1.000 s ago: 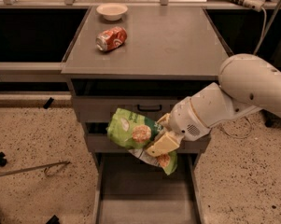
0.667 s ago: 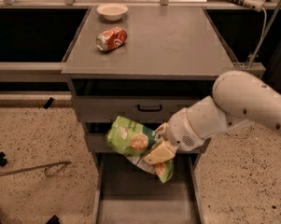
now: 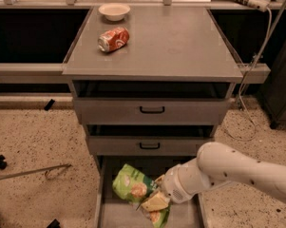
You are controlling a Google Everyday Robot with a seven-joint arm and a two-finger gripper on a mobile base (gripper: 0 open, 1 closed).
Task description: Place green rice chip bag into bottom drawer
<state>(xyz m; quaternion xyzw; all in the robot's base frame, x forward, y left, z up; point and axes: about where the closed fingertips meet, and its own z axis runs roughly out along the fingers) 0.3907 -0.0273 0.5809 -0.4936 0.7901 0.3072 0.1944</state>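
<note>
The green rice chip bag (image 3: 133, 186) is light green with tan chip pictures and hangs over the open bottom drawer (image 3: 101, 198), the lowest grey tray, pulled out below the two handled drawers. My gripper (image 3: 154, 202) comes in from the right on a white arm and is shut on the bag's lower right part, with a tan finger pad across it. I cannot tell whether the bag touches the drawer's floor.
An orange-red soda can (image 3: 113, 39) lies on its side on the cabinet top (image 3: 180, 46), with a white bowl (image 3: 114, 11) behind it. Two upper drawers with black handles (image 3: 151, 110) are shut. A thin metal rod (image 3: 28, 172) lies on the speckled floor at left.
My arm has lowered with the bag, from in front of the middle drawers down towards the open bottom drawer.
</note>
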